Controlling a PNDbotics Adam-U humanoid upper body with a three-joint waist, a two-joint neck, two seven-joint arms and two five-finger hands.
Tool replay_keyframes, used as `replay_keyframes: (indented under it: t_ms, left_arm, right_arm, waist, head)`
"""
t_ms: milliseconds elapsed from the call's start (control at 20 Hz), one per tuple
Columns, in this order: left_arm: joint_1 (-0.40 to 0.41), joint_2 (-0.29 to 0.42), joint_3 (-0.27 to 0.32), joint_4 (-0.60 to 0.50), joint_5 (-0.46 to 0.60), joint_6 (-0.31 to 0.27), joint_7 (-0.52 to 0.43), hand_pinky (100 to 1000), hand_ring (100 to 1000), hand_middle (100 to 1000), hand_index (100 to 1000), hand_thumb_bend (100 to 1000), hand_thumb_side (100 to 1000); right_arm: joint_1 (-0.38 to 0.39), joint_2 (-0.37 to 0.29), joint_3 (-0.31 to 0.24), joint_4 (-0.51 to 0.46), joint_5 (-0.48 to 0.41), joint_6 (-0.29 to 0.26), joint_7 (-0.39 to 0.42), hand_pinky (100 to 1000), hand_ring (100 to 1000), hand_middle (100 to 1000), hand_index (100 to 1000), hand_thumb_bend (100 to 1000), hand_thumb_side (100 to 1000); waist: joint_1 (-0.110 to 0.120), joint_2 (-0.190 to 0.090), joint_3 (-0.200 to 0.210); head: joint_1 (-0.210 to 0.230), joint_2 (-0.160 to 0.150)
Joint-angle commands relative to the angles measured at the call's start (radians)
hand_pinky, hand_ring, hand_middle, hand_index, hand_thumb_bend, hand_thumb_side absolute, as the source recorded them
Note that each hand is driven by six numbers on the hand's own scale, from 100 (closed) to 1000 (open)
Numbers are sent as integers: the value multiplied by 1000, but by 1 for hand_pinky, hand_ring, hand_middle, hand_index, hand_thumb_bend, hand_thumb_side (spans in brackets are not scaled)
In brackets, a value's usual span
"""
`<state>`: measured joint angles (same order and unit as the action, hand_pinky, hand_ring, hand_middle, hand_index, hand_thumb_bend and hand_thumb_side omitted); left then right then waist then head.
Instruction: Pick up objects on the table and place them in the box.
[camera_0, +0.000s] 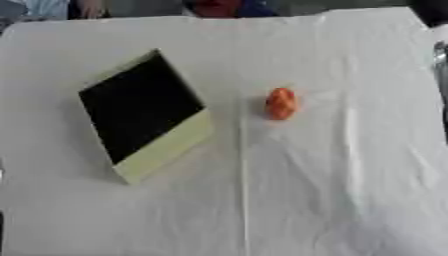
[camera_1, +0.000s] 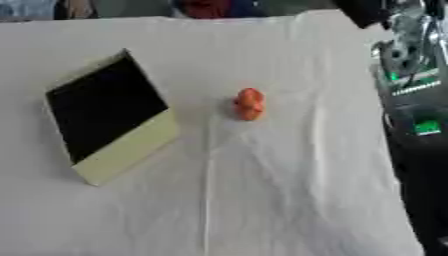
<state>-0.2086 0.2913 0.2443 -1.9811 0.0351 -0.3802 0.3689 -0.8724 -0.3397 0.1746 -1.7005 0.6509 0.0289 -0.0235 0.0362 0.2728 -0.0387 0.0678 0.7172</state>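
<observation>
A robot arm shows at the right edge of the right eye view, but how open the hands are, or whether they hold anything, can't be told. The one loose item, a small lumpy orange object (camera_0: 280, 103), sits alone on the white cloth of the worktop (camera_0: 332, 190), near the box's right side but apart from it, with bare cloth all round — probably so either arm has room to reach it. The box (camera_0: 166, 150) — pale yellow walls, dark inside — lies on the left with its opening up, so a drop from above should work.
</observation>
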Motion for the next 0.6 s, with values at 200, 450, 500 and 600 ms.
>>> replay_keyframes:
  t_ms: [200, 450, 500, 600]
  left_arm:
    - [5, 25, 5, -19, -3, 3, -4, 569, 700, 762, 766, 100, 660]
    - [10, 33, 4, -19, -5, 5, -5, 569, 700, 762, 766, 100, 660]
    - [11, 34, 4, -19, -6, 5, -5, 569, 700, 762, 766, 100, 659]
    - [12, 36, 4, -19, -7, 5, -5, 569, 700, 762, 766, 100, 659]
  right_arm:
    - [-129, -97, 100, 139, 97, -13, 182, 866, 868, 733, 813, 100, 847]
    - [-174, -168, 161, 224, 98, -47, 253, 883, 883, 763, 831, 100, 870]
    - [-178, -178, 170, 236, 98, -57, 264, 885, 887, 769, 836, 100, 879]
    - [-184, -197, 189, 256, 92, -78, 290, 891, 896, 784, 847, 100, 905]
  waist:
    - [-6, -27, -3]
    - [-13, -32, -12]
    - [-14, -33, -14]
    - [-15, -34, -16]
  head:
    - [2, 10]
    - [12, 14]
    - [13, 14]
    - [16, 14]
